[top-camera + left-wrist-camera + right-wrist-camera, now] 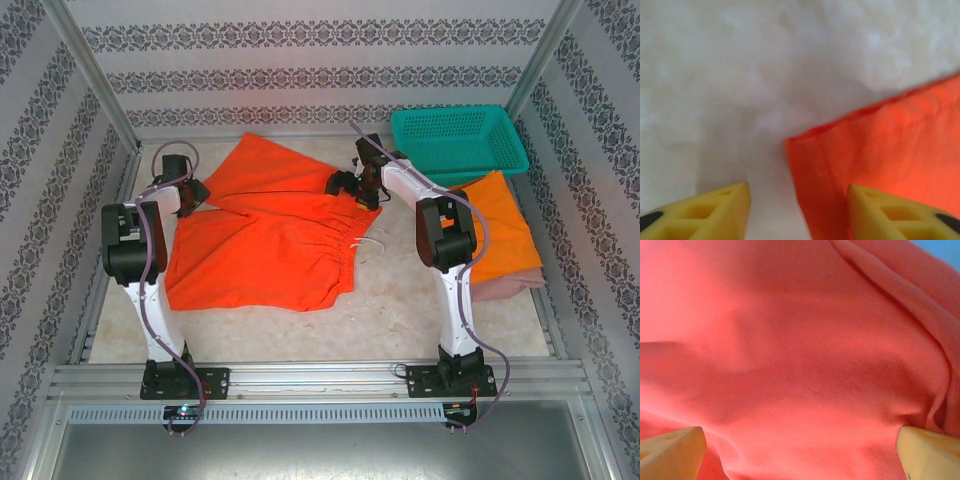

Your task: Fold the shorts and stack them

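**Left gripper (797,192) and right gripper (801,432) both stand open at the red-orange shorts**

Your left gripper's yellow, hollow-celled fingers (715,210) are apart and clamp nothing. A hemmed corner of the red-orange shorts (260,250) lies between them, nearer the right-hand finger, with bare pale table (400,310) to its left. Your right gripper is spread wide above smooth, softly creased cloth of the same shorts, by their gathered waist near the centre of the overhead frame. The shorts lie spread flat, middle-left. Orange shorts (505,230) sit folded at the right on a pink pair (510,288), just below the teal mesh basket (450,111). Open table runs along the bottom, before the arm bases.
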`<state>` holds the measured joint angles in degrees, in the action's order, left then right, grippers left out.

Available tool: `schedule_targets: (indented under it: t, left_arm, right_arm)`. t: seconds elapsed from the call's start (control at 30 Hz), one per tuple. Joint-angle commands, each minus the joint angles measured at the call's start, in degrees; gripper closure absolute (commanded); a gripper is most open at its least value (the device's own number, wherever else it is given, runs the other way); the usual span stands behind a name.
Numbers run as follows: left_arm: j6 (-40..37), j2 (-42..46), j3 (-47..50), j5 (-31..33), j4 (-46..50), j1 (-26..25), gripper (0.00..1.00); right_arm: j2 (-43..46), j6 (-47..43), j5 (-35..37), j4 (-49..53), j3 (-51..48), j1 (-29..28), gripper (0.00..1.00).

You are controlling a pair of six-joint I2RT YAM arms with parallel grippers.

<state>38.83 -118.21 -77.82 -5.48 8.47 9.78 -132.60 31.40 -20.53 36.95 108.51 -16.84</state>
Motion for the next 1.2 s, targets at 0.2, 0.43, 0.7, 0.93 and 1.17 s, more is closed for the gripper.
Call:
schedule_targets:
  t: [0.2,0.43,0.7,0.93,1.17]
  left_arm:
    - [4.3,21.5,9.0,-10.8,-7.1,0.9,0.11]
    - [5.3,35.5,23.9,-15.3,-5.7,-0.2,0.03]
    - [6.6,43.7,40.0,-15.2,-8.6,-0.3,0.00]
    - [8.3,45.9,48.0,-15.6,-11.8,-0.3,0.00]
    - [9.1,51.8,52.9,-14.0,-10.2,-0.4,0.00]
  right_arm:
    - [7.0,-2.4,-1.9,1.7,1.7,-0.8,0.02]
    - [11.4,-3.3,-0.6,1.5,-4.2,-3.9,0.02]
    - [8.2,-4.7,1.5,3.1,-6.2,-4.7,0.02]
    - [2.0,-6.3,1.9,6.0,-1.1,-3.3,0.02]
    - [-6.3,-9.1,3.0,13.1,10.0,-1.8,0.02]
